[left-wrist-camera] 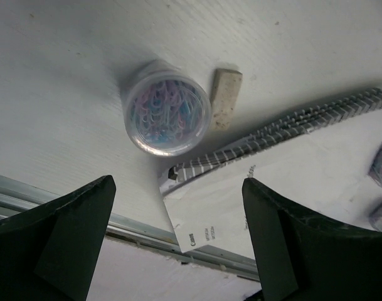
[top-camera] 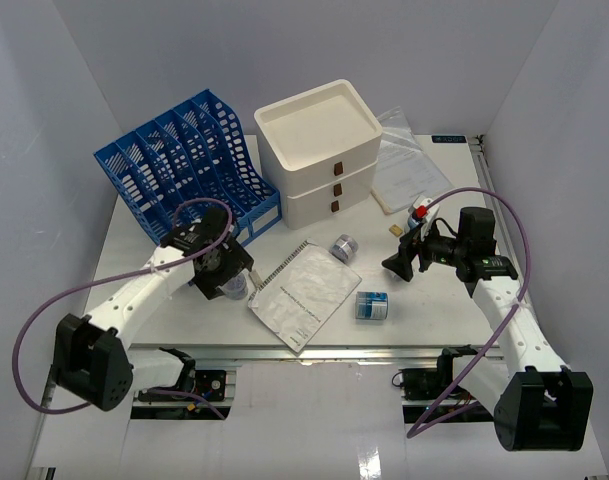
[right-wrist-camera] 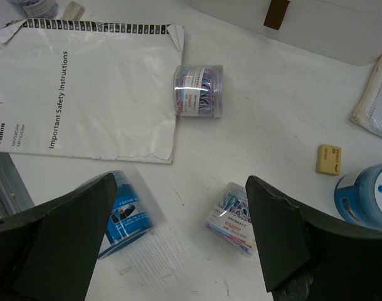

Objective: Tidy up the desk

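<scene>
Clear tub [left-wrist-camera: 129, 106] of coloured clips [left-wrist-camera: 169, 113] upright on desk [left-wrist-camera: 65, 50], second tub [right-wrist-camera: 199, 94] toppled

Three clear tubs of paper clips were there: an upright tub [left-wrist-camera: 167, 108], a tub on its side [right-wrist-camera: 199, 91] and a smaller tub [right-wrist-camera: 234, 216]. There were two erasers, a grey eraser [left-wrist-camera: 226, 97] and a yellow eraser [right-wrist-camera: 328, 158]. There was one each of the rest: booklet [top-camera: 302, 293], blue file rack [top-camera: 184, 165] at ten o'clock, white drawer box [top-camera: 319, 150] at twelve, bag of papers [top-camera: 409, 170] at one, blue jar [right-wrist-camera: 366, 194] and blue jar on its side.
</scene>
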You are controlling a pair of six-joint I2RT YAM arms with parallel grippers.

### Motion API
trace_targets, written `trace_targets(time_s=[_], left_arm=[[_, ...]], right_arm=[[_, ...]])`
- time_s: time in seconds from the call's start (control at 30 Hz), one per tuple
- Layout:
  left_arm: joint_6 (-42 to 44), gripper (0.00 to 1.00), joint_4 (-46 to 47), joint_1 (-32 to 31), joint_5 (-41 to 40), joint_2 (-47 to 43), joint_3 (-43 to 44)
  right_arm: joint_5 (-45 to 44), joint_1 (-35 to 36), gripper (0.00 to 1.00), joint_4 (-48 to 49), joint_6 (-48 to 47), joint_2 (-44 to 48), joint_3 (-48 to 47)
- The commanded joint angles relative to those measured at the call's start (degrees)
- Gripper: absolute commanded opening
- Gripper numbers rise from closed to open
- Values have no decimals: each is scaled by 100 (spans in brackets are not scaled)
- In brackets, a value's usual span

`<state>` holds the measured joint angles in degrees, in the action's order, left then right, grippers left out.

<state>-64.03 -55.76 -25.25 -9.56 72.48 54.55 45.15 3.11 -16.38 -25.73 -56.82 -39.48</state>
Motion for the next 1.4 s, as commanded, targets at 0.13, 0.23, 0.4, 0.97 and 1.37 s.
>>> trace_targets(time_s=[0.13,0.23,0.4,0.97,1.37], left_arm=[[102,96,-116,-153,-909,446,188],[202,96,-32,-233,-898,520,210],[411,96,34,-406,-979,539,297],[804,74,962,-415,-1065,1386,-197],[1120,19,977,-413,-661,321,-435]], right_arm=[[47,-4,90,166,-67,18,29],[47,-4,90,161,-83,7,34],[54,-4,90,170,-106,-4,45],[127,-4,90,144,-160,-9,86],[-2314,1871,86,793,1162,-1393,-1204]])
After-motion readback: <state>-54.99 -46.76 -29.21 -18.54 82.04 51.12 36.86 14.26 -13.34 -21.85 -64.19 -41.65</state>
